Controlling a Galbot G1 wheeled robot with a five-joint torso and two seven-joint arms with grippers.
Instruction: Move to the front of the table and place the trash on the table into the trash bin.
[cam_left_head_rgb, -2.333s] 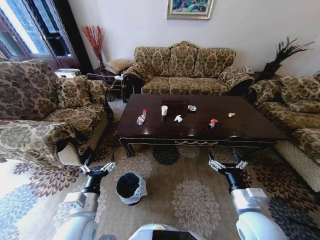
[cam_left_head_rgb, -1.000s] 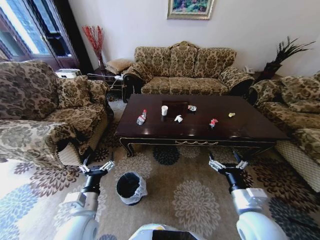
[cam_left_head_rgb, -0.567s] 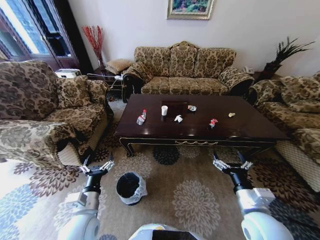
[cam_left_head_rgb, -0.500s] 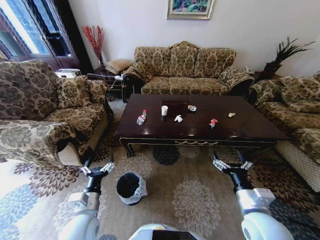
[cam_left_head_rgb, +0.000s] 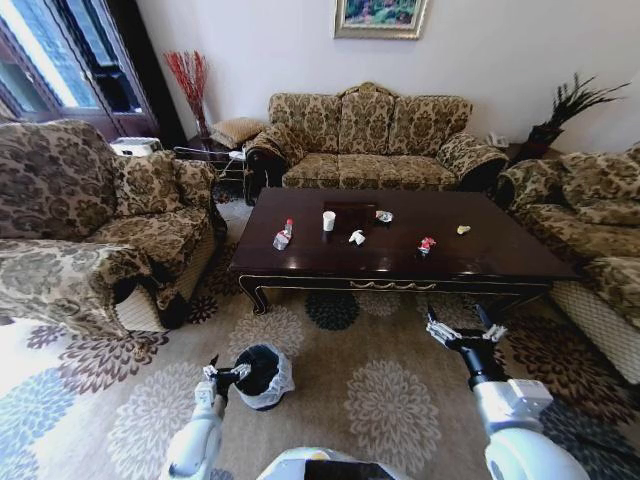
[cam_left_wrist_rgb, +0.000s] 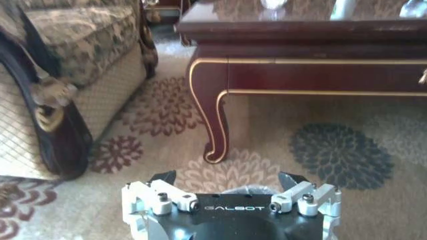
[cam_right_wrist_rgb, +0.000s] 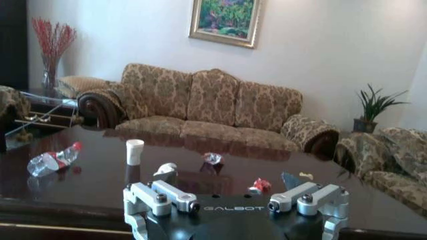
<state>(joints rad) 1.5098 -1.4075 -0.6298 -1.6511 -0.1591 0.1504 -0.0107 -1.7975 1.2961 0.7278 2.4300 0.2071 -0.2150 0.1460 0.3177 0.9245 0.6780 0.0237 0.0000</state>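
The table (cam_left_head_rgb: 500, 250) of dark glossy wood stands ahead, carrying the trash: a clear bottle (cam_left_head_rgb: 283, 236), a white cup (cam_left_head_rgb: 328, 221), crumpled paper (cam_left_head_rgb: 357, 237), a silvery wrapper (cam_left_head_rgb: 384, 216), a red wrapper (cam_left_head_rgb: 427, 244) and a yellow scrap (cam_left_head_rgb: 463, 230). On the carpet at front left sits the trash bin (cam_left_head_rgb: 262, 376). My left gripper (cam_left_head_rgb: 226, 372) is low beside the bin's left rim, open and holding nothing. My right gripper (cam_left_head_rgb: 465, 330) hovers open and empty before the table's front edge. The right wrist view shows the bottle (cam_right_wrist_rgb: 50, 160), cup (cam_right_wrist_rgb: 135, 151) and red wrapper (cam_right_wrist_rgb: 260, 185).
An armchair (cam_left_head_rgb: 90, 230) flanks the table on the left, a sofa (cam_left_head_rgb: 365, 140) stands behind it, another sofa (cam_left_head_rgb: 590, 220) on the right. The left wrist view faces the table's curved corner leg (cam_left_wrist_rgb: 215, 125) and gold-trimmed apron (cam_left_wrist_rgb: 320, 75). Patterned carpet (cam_left_head_rgb: 390, 390) lies between me and the table.
My left arm has dropped lower, bringing its gripper beside the trash bin. The right gripper shifted slightly to the right. The trash on the table has not moved.
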